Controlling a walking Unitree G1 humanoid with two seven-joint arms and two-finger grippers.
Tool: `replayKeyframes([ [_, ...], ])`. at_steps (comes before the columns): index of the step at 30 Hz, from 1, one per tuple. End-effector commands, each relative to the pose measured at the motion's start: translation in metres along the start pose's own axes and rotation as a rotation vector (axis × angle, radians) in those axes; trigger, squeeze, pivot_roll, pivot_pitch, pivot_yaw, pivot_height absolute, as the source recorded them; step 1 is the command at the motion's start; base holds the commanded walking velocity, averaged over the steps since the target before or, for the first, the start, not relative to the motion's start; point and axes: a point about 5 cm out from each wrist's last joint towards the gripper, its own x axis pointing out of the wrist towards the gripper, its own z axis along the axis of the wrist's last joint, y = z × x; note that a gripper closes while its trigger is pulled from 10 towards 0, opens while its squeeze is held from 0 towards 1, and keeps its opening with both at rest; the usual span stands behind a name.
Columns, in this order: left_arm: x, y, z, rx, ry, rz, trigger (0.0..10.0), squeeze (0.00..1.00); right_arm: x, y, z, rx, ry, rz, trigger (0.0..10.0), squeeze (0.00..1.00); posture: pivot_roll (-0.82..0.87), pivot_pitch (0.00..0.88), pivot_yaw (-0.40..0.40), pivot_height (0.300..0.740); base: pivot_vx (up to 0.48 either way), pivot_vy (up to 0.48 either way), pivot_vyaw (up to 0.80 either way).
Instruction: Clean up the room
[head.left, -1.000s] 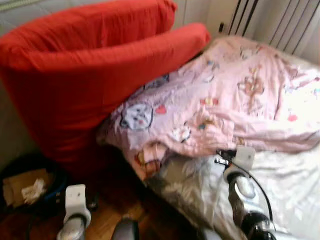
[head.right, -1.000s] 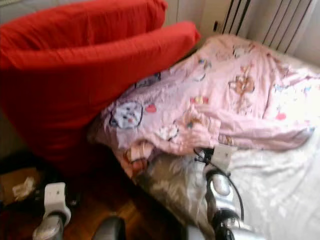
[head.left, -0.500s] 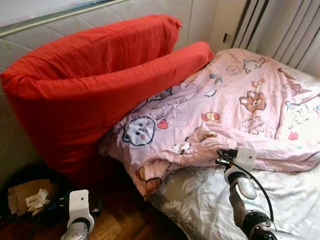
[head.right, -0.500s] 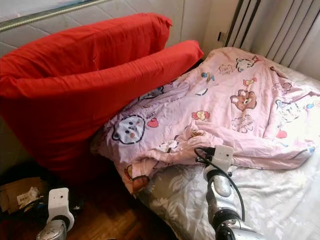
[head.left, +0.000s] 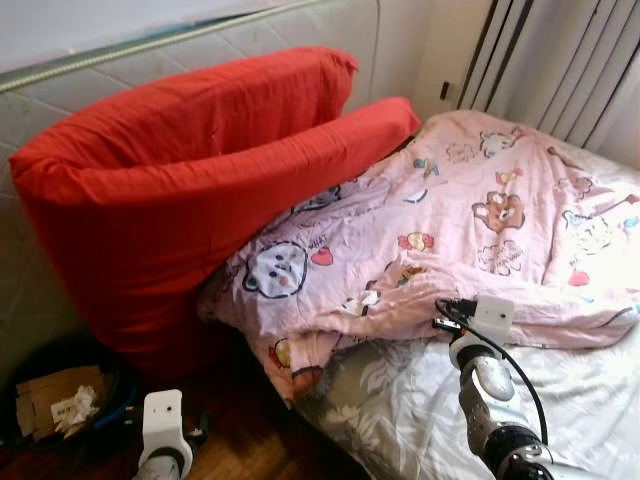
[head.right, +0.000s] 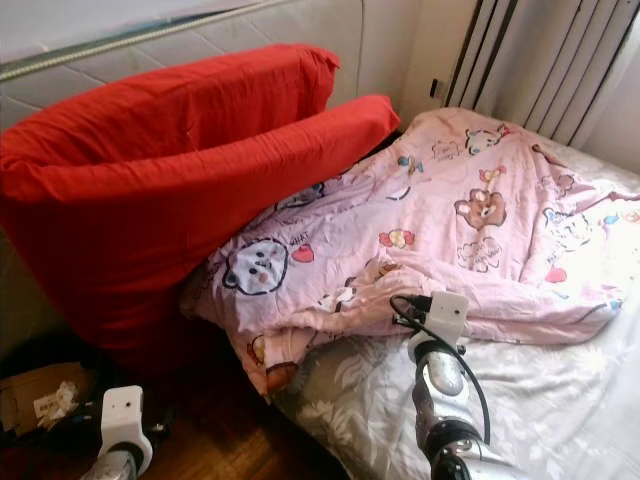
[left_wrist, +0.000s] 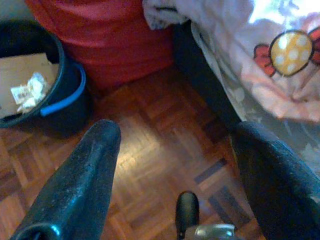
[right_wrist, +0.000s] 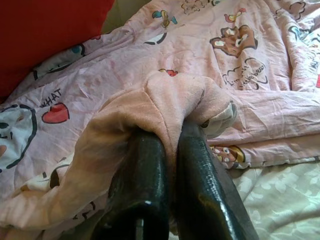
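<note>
Two red pillows (head.left: 180, 190), big and plump in smooth cotton, are leaning against the quilted headboard (head.left: 330, 25) at the head of the bed (head.left: 560, 410), with the pink cartoon-print blanket (head.left: 450, 230) lying rumpled over the bed's pale floral sheet just below them. Reaching out over the bed's near edge, the right gripper (right_wrist: 167, 150) is pinching a soft fold of the pink blanket tight between its closed black fingers. Off the bed's side, the left gripper (left_wrist: 175, 165) is hanging low with its fingers spread wide and empty over glossy parquet floor (left_wrist: 150, 150), near a round dark bucket (left_wrist: 55, 95) holding cardboard and crumpled paper.
</note>
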Motion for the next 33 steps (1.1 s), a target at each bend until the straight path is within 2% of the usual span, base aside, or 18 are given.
replayKeyframes([
  [1, -0.0037, 0.0055, -0.0108, 0.009, 0.056, 0.006, 10.0, 0.00, 0.0004, 0.0003, 0.0028, 0.003, -0.021, -0.006, 10.0, 0.00, 0.13, 0.048, -0.027, 0.740, 0.000, 0.000, 0.00],
  [13, -0.0040, 0.0076, -0.0141, 0.010, 0.090, 0.005, 10.0, 0.00, 0.0004, 0.0009, 0.0053, -0.006, -0.046, -0.011, 10.0, 0.00, 0.13, 0.047, -0.025, 0.740, 0.000, 0.000, 0.00],
  [33, -0.0037, 0.0089, -0.0145, -0.003, 0.102, 0.013, 10.0, 0.00, 0.0004, -0.0008, 0.0079, -0.012, -0.070, -0.027, 10.0, 0.00, 0.13, 0.077, -0.021, 0.740, -0.262, 0.000, 0.00],
])
